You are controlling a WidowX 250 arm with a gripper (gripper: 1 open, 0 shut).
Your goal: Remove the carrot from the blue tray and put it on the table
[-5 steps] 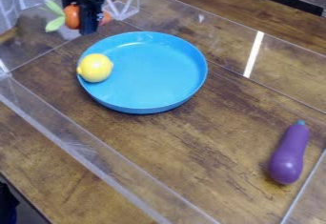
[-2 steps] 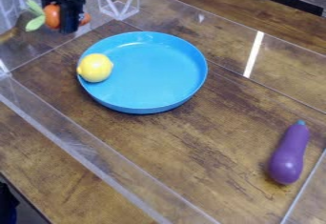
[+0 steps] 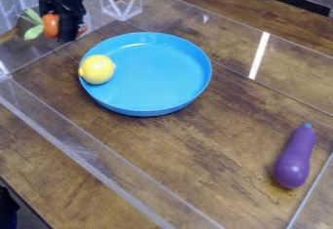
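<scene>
The small orange carrot, its green top pointing left, is at the far left corner of the table, outside the blue tray. My dark gripper points down from above and is shut on the carrot, which shows between its fingers. The carrot hangs low over the wood, and I cannot tell whether it touches the surface. The tray lies right of and nearer than the gripper.
A yellow lemon rests on the left side of the tray. A purple eggplant lies on the table at the right. Clear plastic edging runs along the table's sides, close behind the gripper.
The gripper has carried the carrot leftward and a little lower, away from the tray's far-left rim toward the table corner. The lemon, tray and eggplant have not moved.
</scene>
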